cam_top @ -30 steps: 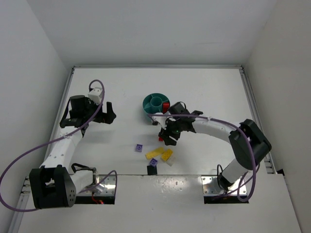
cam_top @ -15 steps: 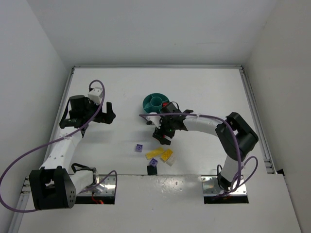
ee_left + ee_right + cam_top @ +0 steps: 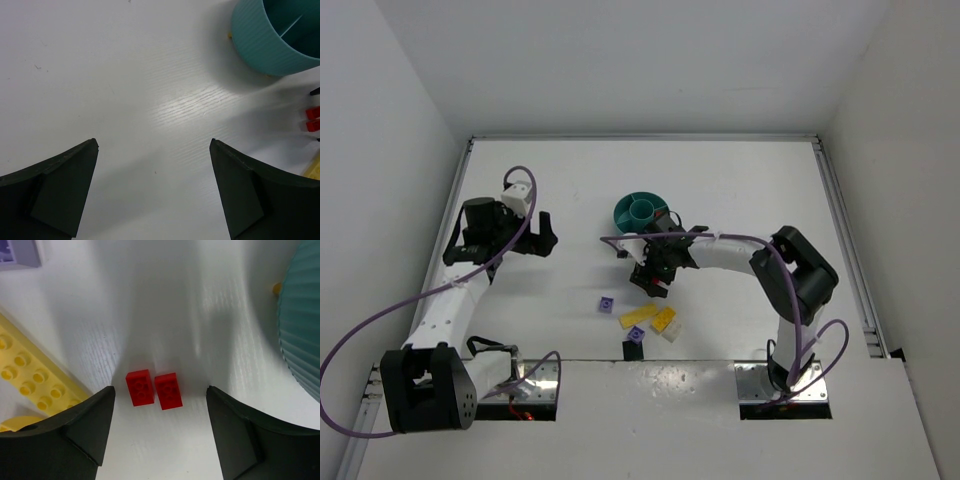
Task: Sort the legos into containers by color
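Observation:
The teal dish [image 3: 638,211] stands mid-table; its ribbed wall shows in the right wrist view [image 3: 302,320] and the left wrist view [image 3: 272,42]. Two small red legos [image 3: 139,387] [image 3: 168,390] lie side by side on the table, just in front of and between the fingertips of my open, empty right gripper [image 3: 159,390], which hovers just near of the dish [image 3: 653,272]. They also show in the left wrist view [image 3: 312,119]. My left gripper [image 3: 154,145] is open and empty over bare table, left of the dish [image 3: 545,232].
Near the front edge lie a purple lego [image 3: 607,304], a long yellow lego [image 3: 638,314], a second yellow one [image 3: 663,319], an off-white one [image 3: 672,332] and another purple one [image 3: 635,336]. The long yellow lego [image 3: 30,375] lies just near of my right fingers.
My right gripper has swung left, with its arm following, and now sits over the red legos. The left arm has not moved.

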Robot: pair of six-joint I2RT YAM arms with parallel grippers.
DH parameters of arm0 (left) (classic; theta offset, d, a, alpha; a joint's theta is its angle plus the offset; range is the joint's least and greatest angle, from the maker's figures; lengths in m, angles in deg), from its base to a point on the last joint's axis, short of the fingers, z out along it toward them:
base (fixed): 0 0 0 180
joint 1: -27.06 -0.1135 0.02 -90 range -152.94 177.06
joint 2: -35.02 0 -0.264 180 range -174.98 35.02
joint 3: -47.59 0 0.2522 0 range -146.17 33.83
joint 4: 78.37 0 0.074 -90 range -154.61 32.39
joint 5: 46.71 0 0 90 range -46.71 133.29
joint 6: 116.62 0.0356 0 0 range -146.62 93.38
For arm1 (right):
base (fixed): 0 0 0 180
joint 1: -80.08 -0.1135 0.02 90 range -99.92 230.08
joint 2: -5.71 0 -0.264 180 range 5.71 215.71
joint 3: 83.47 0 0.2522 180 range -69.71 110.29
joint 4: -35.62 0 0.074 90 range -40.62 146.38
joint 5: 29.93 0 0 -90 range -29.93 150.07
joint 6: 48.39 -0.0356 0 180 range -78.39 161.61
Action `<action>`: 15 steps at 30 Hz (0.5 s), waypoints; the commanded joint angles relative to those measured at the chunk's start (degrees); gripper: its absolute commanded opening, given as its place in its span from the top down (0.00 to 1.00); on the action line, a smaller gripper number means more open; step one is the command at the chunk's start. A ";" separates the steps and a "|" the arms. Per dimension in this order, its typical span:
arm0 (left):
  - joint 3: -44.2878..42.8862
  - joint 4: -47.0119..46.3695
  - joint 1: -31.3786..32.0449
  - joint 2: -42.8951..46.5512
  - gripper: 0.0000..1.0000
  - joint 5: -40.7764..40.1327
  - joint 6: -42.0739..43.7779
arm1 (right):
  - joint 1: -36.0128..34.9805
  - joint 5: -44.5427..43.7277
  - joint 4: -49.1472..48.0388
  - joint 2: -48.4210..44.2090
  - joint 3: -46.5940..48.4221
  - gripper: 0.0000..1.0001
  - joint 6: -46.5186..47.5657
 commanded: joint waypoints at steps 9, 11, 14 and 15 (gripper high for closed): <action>0.54 -1.71 -0.67 1.35 0.00 0.46 1.26 | -0.83 -1.38 -1.09 2.51 2.12 0.45 -0.06; 0.54 -1.71 -0.67 1.35 0.00 0.46 1.26 | -0.83 -1.91 -1.09 2.51 2.12 0.53 -0.06; 0.54 -2.23 -0.67 1.35 0.00 0.46 1.26 | -0.83 -2.43 -1.09 2.51 1.60 0.59 0.47; 0.54 -2.24 -0.67 1.35 0.00 0.46 1.26 | -0.83 -2.44 -1.09 2.51 1.60 0.61 0.47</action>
